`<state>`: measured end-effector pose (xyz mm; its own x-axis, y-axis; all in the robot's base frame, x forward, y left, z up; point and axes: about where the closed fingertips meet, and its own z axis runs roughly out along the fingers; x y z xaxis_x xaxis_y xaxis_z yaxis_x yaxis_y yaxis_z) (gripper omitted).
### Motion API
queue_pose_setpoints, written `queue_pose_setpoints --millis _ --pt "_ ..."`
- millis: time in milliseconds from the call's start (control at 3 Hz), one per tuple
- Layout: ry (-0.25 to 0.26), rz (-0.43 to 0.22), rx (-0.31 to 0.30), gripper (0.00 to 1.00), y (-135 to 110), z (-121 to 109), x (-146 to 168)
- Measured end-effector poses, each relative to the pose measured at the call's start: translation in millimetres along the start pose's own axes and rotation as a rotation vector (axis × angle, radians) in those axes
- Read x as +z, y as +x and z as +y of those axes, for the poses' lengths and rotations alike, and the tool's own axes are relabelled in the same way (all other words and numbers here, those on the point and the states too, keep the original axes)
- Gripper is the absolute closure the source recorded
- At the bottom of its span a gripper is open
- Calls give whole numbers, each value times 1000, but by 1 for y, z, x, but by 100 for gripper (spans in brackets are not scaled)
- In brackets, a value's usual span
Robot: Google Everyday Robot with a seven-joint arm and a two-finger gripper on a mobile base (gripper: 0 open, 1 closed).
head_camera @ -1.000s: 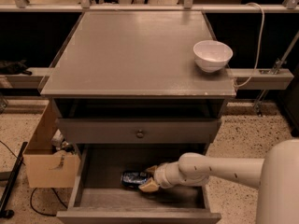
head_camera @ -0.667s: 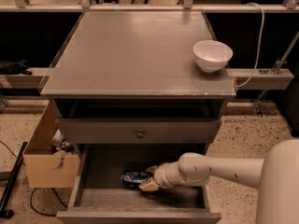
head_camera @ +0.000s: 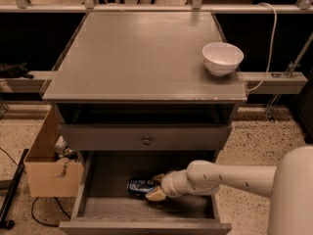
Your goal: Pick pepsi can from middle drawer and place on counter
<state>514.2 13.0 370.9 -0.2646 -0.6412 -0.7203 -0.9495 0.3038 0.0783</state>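
The pepsi can (head_camera: 139, 186), blue with white markings, lies on its side on the floor of the open middle drawer (head_camera: 122, 207), left of centre. My gripper (head_camera: 155, 186) reaches in from the right on a white arm (head_camera: 225, 176). It sits at the can's right end, touching or almost touching it, low over the drawer floor. The grey counter (head_camera: 142, 53) is above, with a white bowl (head_camera: 222, 58) at its right edge.
A shut drawer front with a round knob (head_camera: 145, 140) hangs just above the open drawer. An open slot lies under the counter top. A cardboard box (head_camera: 49, 168) stands on the floor at the left. A white cable (head_camera: 270, 38) runs to the right of the bowl.
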Motion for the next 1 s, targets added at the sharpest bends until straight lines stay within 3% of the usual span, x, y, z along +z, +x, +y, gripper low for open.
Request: queue_pose_setpoints --millis 667,1000 --pt "-17 2 30 100 -3 7 -18" --pt "-24 -3 26 100 -17 17 -57"
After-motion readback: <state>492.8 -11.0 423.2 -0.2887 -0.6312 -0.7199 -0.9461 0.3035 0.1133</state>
